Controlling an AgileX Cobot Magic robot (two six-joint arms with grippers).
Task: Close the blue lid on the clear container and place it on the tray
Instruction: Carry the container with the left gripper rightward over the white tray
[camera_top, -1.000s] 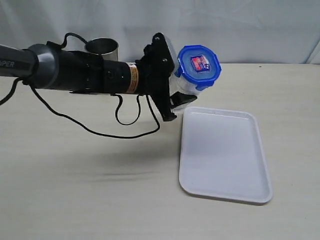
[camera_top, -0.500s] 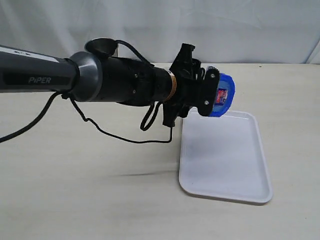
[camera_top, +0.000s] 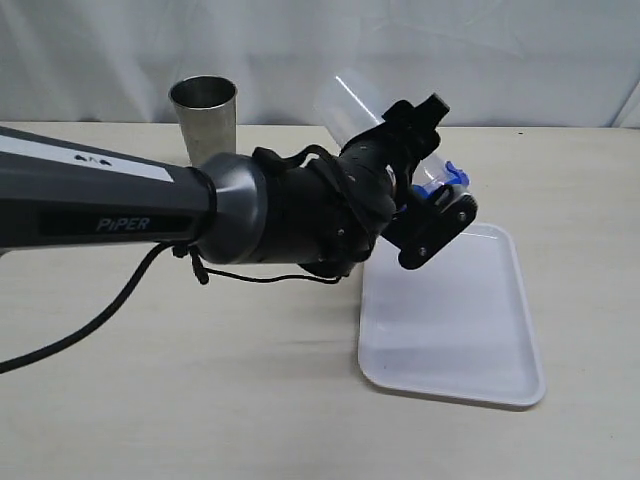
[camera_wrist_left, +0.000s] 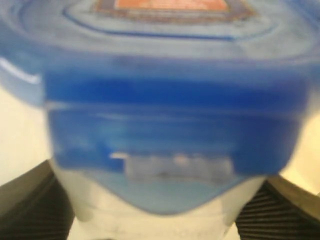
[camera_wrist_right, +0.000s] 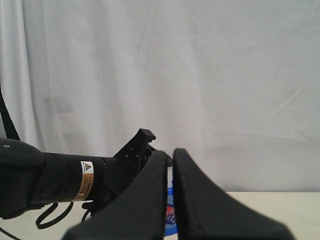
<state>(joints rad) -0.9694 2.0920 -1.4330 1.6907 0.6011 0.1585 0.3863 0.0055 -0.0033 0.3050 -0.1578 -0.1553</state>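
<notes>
Left gripper clamped wide across the clear container, which hangs tilted over the far left corner of the tray. The blue lid is seated and angled down toward the tray, and the base points up and back, near the steel tumbler. Within the last second the wrist has rolled the lid away from the camera. Closing appears done; setting down remains. Right gripper is shut, empty and held aloft.

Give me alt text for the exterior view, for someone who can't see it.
The robot's black left arm reaches in from the left, its gripper holding a tilted clear container with a blue lid over the far left corner of a white tray. A steel tumbler stands upright on the table behind the arm.
</notes>
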